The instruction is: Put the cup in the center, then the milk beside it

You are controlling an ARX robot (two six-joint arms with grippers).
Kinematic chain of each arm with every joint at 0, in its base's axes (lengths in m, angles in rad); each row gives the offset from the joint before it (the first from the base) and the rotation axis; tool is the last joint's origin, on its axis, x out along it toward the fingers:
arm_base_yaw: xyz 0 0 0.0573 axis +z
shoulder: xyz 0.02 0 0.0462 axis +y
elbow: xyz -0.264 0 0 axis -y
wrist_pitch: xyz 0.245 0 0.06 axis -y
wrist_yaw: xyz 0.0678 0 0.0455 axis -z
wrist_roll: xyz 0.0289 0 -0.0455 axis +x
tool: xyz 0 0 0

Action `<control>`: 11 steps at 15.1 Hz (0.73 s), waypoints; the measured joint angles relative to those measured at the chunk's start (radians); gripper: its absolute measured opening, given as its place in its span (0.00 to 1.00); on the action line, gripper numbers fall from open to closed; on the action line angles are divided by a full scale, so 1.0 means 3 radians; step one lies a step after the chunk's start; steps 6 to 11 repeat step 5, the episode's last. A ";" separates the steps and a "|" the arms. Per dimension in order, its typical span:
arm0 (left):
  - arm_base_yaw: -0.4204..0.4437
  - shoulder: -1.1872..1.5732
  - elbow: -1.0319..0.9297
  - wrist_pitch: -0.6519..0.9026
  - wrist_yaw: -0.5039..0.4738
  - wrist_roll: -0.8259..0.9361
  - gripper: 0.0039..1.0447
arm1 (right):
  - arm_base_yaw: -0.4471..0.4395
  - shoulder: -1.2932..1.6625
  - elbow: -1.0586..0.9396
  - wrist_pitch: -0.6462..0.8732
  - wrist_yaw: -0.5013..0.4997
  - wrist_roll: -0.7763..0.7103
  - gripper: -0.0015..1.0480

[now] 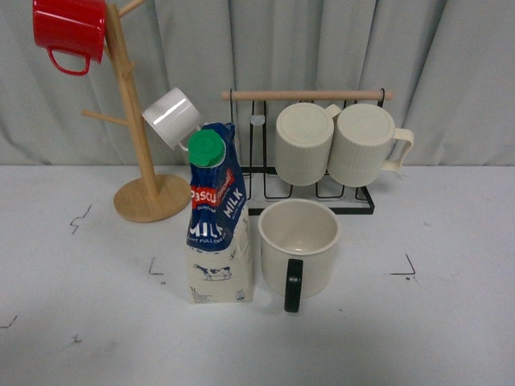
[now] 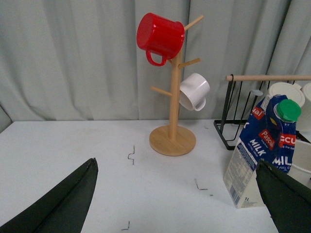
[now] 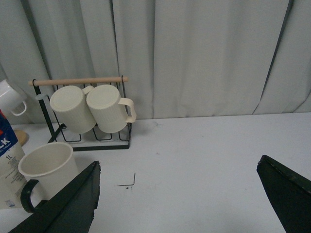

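The cup point(image 1: 299, 241), a wide cream mug, stands upright on the white table with its black loop handle point(image 1: 294, 285) turned to the front; no face drawing shows. The milk point(image 1: 217, 221) stands upright just left of it, nearly touching, green cap on top. Neither gripper shows in the front view. My left gripper point(image 2: 177, 204) is open and empty, well above the table, with the milk point(image 2: 257, 150) just beyond its right finger. My right gripper point(image 3: 177, 199) is open and empty, with the cup point(image 3: 48, 167) and the milk's edge point(image 3: 7, 165) off to one side.
A wooden mug tree point(image 1: 141, 161) holds a red mug point(image 1: 68, 28) and a small white mug point(image 1: 171, 117) behind the milk. A black wire rack point(image 1: 322, 197) with two ribbed cream mugs point(image 1: 304, 143) stands behind the cup. Black corner marks point(image 1: 406, 269) are drawn on the table. A grey curtain hangs behind.
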 joint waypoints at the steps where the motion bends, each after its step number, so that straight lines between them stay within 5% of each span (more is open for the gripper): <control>1: 0.0000 0.0000 0.0000 0.0000 0.0000 0.0000 0.94 | 0.0000 0.0000 0.0000 -0.0001 0.0000 0.0000 0.94; 11: 0.0000 0.0000 0.0000 0.0000 0.0000 0.0000 0.94 | 0.0000 0.0000 0.0000 -0.0001 0.0000 0.0000 0.94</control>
